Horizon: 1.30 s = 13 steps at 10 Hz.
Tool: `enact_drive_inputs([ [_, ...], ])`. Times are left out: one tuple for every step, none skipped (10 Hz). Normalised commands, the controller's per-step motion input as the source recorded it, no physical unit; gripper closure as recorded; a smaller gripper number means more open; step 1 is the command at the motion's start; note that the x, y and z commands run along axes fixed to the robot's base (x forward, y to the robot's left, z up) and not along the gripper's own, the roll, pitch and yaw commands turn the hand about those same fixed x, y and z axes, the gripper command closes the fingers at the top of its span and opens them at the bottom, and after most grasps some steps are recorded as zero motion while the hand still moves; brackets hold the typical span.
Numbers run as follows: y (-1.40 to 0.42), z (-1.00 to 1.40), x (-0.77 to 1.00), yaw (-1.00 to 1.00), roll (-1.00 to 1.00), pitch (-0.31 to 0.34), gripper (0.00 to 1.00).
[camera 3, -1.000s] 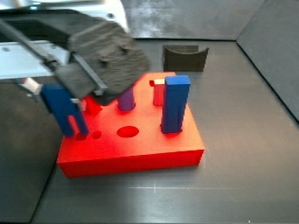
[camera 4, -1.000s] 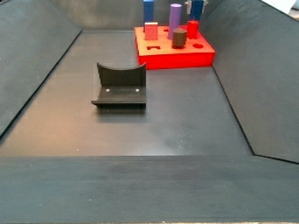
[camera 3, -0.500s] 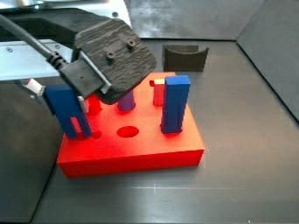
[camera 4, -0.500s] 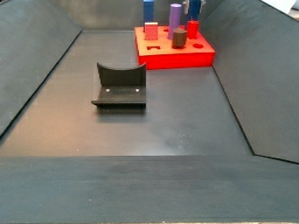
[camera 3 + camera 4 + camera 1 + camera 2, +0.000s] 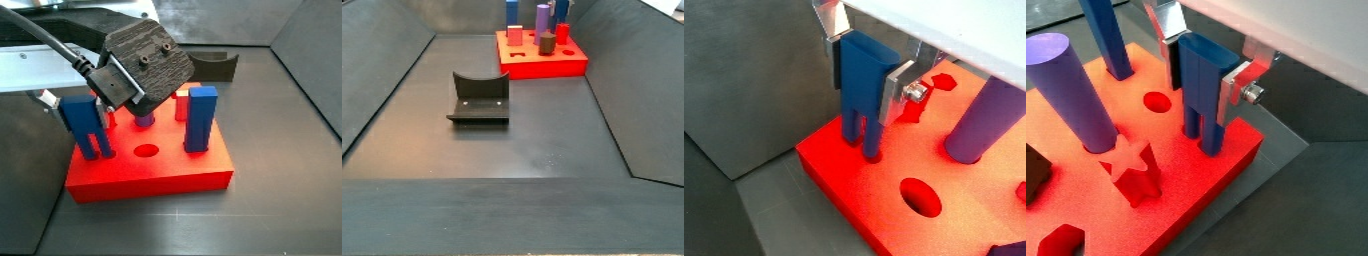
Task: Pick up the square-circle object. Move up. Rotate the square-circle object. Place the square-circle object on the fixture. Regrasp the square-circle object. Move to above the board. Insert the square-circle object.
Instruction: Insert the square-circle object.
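The blue peg is held upright with its foot just above the red board, near the board's edge. The gripper fingers squeeze its top from both sides.

Your gripper sits over the board's corner, upper middle of a wrist view; its fingers look like flat brushed silver metal with a shiny screw head; the square-circle object between them reads as matt dark-blue plastic, smooth faces; the board is matt red with a fine grainy, foam-like surface in both wrist views; the purple cylinder looks smooth, soft satin sheen; the fixture, centre left in a side view, is dull black plastic; the floor is dark grey, slightly reflective.
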Motion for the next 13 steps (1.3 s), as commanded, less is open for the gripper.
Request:
enact_drive_inputs([
  [-0.05, -0.38, 0.21, -0.04, -0.01, -0.027, 1.00],
  [0.00, -0.36, 0.23, -0.10, 0.00, 0.000, 1.00],
  [0.00, -0.33, 0.12, -0.25, -0.02, 0.000, 1.00],
  [0.00, -0.37, 0.00, -0.38, 0.00, 0.000, 1.00],
  [0.00, -0.46, 0.00, -0.37, 0.00, 0.000, 1.00],
  [0.00, -0.63, 0.00, -0.32, 0.00, -0.034, 1.00],
  [0.00, -0.74, 0.00, -0.18, 0.02, -0.104, 1.00],
  [0.00, -0.61, -0.02, -0.02, 0.07, -0.094, 1.00],
  [0.00, -0.59, -0.01, 0.00, 0.16, -0.060, 1.00],
  [-0.02, -0.56, -0.01, 0.04, 0.21, -0.083, 1.00],
  [-0.02, -0.36, -0.10, 0.03, 0.04, -0.166, 1.00],
  [-0.05, -0.33, -0.18, 0.13, 0.08, -0.230, 1.00],
  [0.00, -0.29, -0.18, 0.43, 0.16, -0.266, 1.00],
])
